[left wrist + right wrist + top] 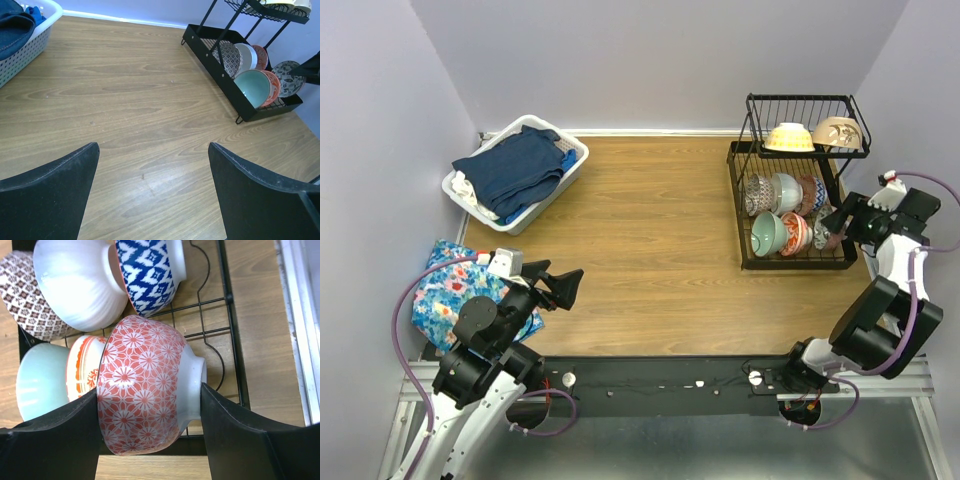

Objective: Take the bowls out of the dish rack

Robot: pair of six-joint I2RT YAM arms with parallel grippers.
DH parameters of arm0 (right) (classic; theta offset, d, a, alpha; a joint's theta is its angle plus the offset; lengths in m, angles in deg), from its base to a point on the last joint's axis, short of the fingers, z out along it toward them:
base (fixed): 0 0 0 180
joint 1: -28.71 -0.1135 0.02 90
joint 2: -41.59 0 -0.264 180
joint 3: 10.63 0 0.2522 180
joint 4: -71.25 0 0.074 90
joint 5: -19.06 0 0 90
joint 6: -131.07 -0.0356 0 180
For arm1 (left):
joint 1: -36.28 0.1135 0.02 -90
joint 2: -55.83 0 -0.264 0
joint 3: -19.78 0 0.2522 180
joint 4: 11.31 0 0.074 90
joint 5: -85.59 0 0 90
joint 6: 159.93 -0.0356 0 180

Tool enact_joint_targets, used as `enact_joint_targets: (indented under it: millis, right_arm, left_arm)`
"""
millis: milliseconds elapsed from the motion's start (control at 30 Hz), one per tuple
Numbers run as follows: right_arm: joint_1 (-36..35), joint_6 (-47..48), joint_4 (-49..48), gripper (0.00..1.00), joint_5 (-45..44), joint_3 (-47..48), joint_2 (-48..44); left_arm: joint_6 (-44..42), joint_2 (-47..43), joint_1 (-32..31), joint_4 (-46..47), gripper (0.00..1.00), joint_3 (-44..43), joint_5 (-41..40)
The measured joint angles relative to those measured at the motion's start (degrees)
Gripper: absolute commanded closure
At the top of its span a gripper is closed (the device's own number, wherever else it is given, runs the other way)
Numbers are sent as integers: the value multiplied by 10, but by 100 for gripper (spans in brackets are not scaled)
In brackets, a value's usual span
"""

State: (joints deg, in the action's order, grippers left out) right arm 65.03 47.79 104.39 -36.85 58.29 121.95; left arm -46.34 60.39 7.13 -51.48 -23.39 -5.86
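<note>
While the right gripper [149, 392] clamps the red bowl [140, 360], its glaze could slip free. Left gripper [152, 146] gapes empty.

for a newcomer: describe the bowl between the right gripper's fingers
Find the black dish rack on the table's right. Rightmost in its lower near row is the red flower-covered bowl; its neighbours are an orange-banded bowl and a mint bowl.
</note>
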Motion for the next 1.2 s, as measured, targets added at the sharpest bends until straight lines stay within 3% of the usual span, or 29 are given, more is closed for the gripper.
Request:
enact_joint_targets:
  millis: [300, 667, 833, 1200]
  right_arm:
    - [0, -43, -1, 99, -37, 0, -33]
    - [-4, -160, -41, 99, -51, -15, -117]
    - [-21, -224, -74, 99, -35, -25, -150]
    - [-136, -328, -142, 99, 16, -64, -194]
  left_arm:
    - [0, 0, 0, 0, 1, 0, 0]
    - [1, 19, -1, 3, 1, 0, 0]
    - [9, 86, -1, 22, 1, 0, 0]
    - [66, 374, -1, 125, 1, -61, 31]
